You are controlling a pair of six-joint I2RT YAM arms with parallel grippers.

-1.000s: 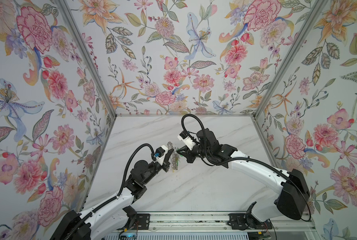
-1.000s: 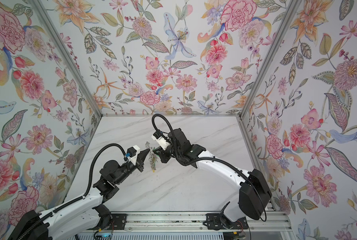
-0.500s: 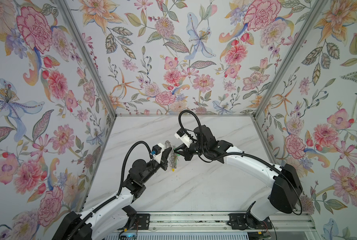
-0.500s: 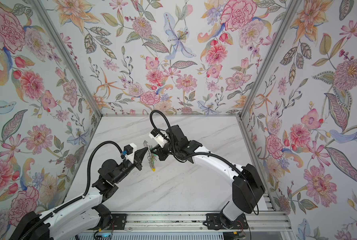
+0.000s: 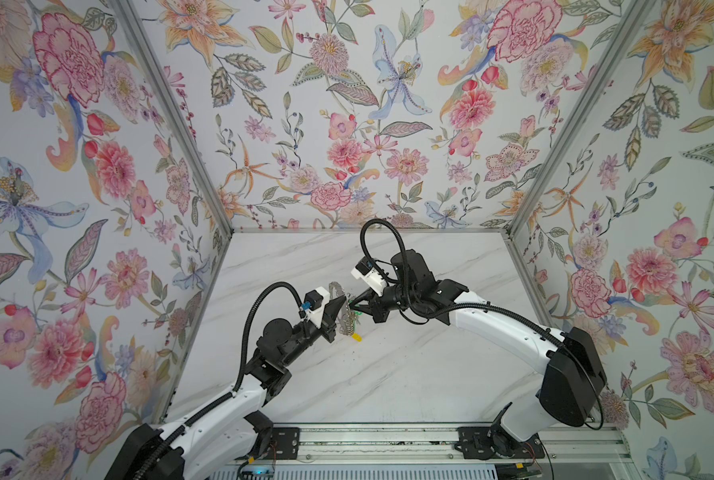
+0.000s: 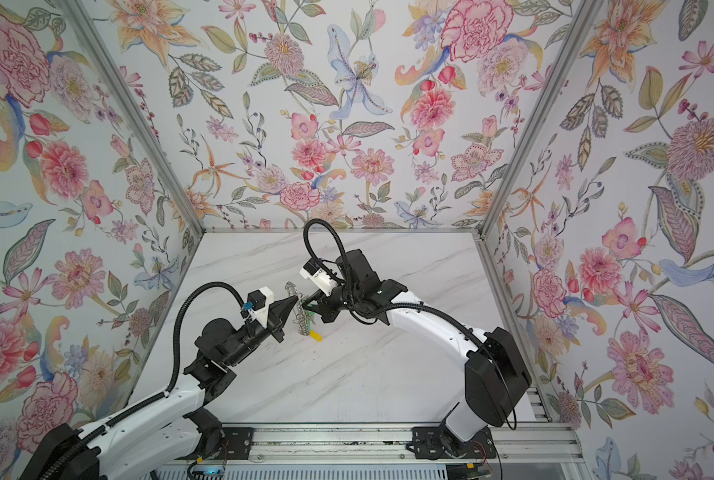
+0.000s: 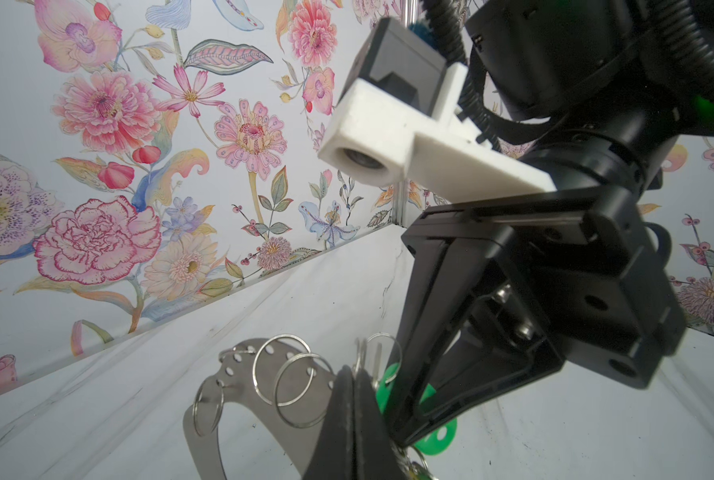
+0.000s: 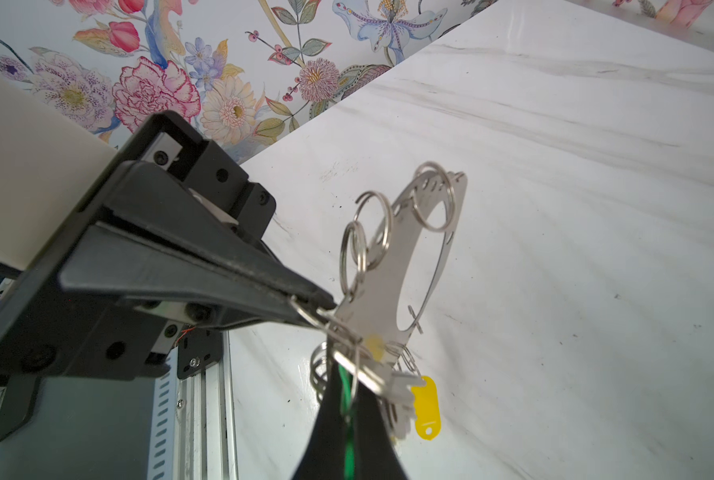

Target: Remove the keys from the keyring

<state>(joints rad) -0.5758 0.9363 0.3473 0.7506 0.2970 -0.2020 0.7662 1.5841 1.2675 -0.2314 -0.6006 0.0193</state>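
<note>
Marble table (image 5: 388,374); crescent keyring (image 8: 384,291), green-tagged keys (image 7: 436,436).

Setting: a robot test cell in a lab. Evidence:
- Three walls of floral-print panel (image 5: 326,124), framed by bare aluminium corner posts (image 5: 172,120).
- Marble-look tabletop (image 5: 388,374).
- Slotted aluminium rail (image 5: 388,442) along the front edge carries the bases of two white-and-black arms, the left arm (image 5: 222,407) and the right arm (image 5: 509,332).
- Corrugated cable conduit (image 5: 255,307) loops off each arm.
- White camera housing (image 7: 363,137) is mounted at a wrist.

My left gripper (image 5: 342,306) clamps keyring (image 5: 348,321) from 9 o'clock; right gripper (image 5: 356,302) pinches green key (image 5: 359,312) at 3; yellow key (image 5: 357,338) hangs at 5.
</note>
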